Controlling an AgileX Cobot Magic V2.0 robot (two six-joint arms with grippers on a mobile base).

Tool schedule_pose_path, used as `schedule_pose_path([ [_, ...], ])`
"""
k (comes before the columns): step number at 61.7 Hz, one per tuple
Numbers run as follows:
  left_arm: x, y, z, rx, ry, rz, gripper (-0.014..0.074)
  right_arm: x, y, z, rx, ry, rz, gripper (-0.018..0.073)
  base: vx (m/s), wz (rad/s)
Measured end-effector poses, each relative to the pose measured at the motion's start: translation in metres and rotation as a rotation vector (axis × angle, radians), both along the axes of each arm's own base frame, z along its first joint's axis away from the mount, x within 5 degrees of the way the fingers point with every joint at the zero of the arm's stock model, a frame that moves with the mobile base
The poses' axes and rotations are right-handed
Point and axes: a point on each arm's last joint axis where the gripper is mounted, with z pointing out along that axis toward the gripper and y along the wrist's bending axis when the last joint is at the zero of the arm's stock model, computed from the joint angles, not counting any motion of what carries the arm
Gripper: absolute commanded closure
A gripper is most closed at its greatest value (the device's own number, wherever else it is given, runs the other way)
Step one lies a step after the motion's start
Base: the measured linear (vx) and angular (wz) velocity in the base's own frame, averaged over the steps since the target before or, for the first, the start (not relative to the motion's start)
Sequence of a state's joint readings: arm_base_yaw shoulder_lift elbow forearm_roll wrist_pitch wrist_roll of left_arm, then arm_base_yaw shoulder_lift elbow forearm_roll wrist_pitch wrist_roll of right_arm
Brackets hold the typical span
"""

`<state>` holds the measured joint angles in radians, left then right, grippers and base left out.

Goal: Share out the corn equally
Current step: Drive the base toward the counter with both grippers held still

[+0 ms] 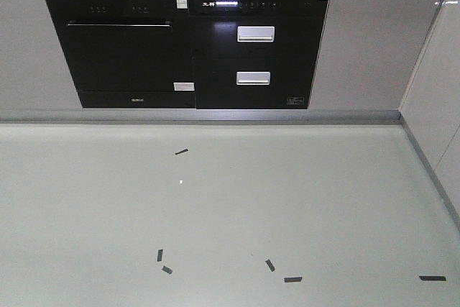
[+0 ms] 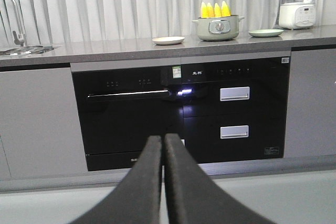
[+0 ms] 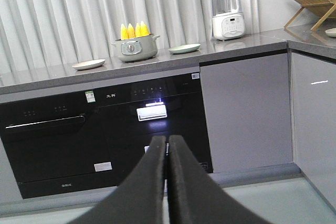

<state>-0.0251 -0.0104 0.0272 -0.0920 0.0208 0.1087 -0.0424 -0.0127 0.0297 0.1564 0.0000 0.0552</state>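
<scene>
Nearest the cameras, the left gripper (image 2: 163,140) and the right gripper (image 3: 167,140) each show two dark fingers pressed together along their length, holding nothing. Ahead lies a pale floor (image 1: 302,199), bare but for short dark tape marks (image 1: 181,152) scattered across it. It is bounded at the far side by a grey plinth (image 1: 215,116) and on the right by a side cabinet (image 1: 438,98) that meets the plinth at a corner. Above the plinth stand a black oven (image 1: 118,48) and, touching it on the right, a black drawer unit (image 1: 259,55) with two pale handles, flanked by grey cabinet doors (image 1: 39,48). A grey counter (image 2: 105,50) with a straight front edge runs over these. The corn (image 2: 215,10) stands on the counter above the drawer unit: four bright-yellow cobs upright and side by side in a pale green pot (image 2: 218,29), tapered tips up, only their upper parts clear of the rim. A white plate (image 2: 168,40) lies left of the pot and a green plate (image 2: 266,32) right of it, each apart from it with bare counter between. Farther right is a white blender (image 2: 297,1), at the far left a tap (image 2: 13,11), and on the counter's right-hand return a wooden rack (image 3: 310,1). A pale curtain (image 2: 105,3) closes the background.
</scene>
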Motion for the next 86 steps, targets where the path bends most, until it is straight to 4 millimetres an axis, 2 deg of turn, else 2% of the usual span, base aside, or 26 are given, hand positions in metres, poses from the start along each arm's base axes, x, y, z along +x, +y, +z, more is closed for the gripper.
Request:
schedule_pose_path([
  [86,0.0000,0.0000,0.0000,0.000,0.000,0.000,0.0603,0.0000,0.0000,0.0000,0.000,0.000,0.000,0.0564,0.07,-0.03],
])
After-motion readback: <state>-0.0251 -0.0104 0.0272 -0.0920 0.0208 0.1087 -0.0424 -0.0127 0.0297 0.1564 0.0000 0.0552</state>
